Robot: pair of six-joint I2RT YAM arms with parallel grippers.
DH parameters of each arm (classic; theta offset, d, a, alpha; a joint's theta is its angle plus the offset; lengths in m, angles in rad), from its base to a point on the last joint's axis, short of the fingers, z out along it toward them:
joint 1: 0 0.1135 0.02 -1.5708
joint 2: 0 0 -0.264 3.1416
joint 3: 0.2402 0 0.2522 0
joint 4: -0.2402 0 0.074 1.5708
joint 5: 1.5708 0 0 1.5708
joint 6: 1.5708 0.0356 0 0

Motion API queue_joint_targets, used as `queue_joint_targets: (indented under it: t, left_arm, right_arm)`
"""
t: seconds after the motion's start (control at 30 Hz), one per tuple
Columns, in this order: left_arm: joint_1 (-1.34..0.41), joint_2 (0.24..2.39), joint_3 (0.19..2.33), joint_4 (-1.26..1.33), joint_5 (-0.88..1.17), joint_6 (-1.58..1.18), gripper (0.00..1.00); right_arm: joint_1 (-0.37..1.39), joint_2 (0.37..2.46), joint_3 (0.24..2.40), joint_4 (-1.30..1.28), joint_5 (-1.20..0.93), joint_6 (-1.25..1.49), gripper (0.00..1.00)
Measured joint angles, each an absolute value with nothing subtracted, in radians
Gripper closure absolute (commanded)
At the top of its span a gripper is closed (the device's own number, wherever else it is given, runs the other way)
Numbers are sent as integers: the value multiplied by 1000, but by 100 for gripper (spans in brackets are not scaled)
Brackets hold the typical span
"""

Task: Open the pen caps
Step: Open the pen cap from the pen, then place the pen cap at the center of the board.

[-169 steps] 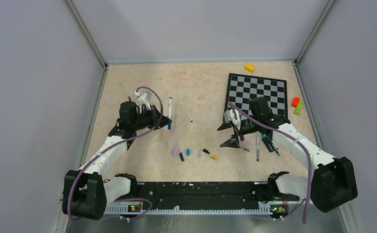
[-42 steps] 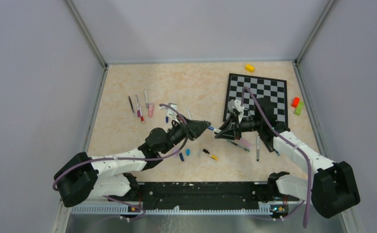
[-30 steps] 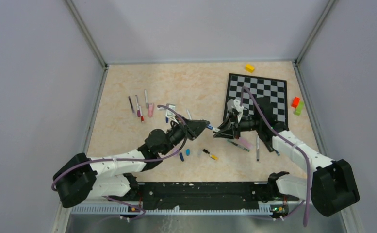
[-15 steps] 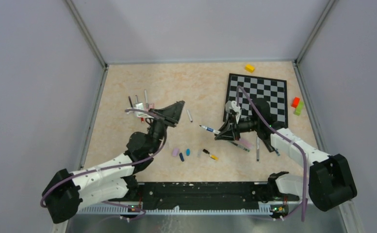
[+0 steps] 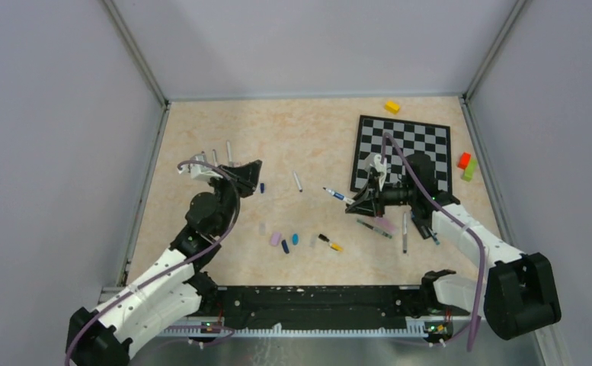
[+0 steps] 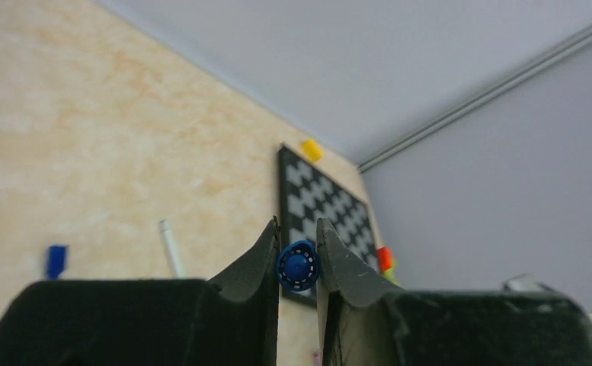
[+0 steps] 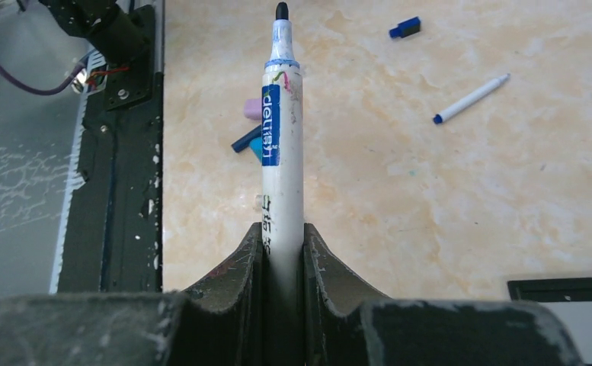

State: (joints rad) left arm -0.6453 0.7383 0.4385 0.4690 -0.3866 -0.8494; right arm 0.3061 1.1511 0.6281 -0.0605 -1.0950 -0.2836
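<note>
A flat black-and-white checkered board lies just behind the right jaws. A small yellow block sits beyond it, with a red block and a green block together farther right.

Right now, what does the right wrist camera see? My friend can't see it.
The right pincer grips a white pen, its bare dark tip pointing away. Beyond lie a lilac cap, a blue cap and a second pen on the table.

You have soft, even overhead light; shadows on the tabletop are faint and short. Your top view is sharp. Your left wrist view is blurry, the blue cap and chessboard soft; the right wrist view shows the marker crisp.
</note>
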Motion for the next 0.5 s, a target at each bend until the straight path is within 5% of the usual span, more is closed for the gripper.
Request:
queue_joint_targets:
  t: [0.2, 0.5]
  left_arm:
    - [-481, 831, 512, 128, -152, -769, 100]
    - [-447, 1411, 891, -228, -90, -646, 100]
  right_arm:
    - [283, 1129, 628, -58, -1066, -284, 100]
    - [278, 1129, 628, -57, -1055, -285, 100]
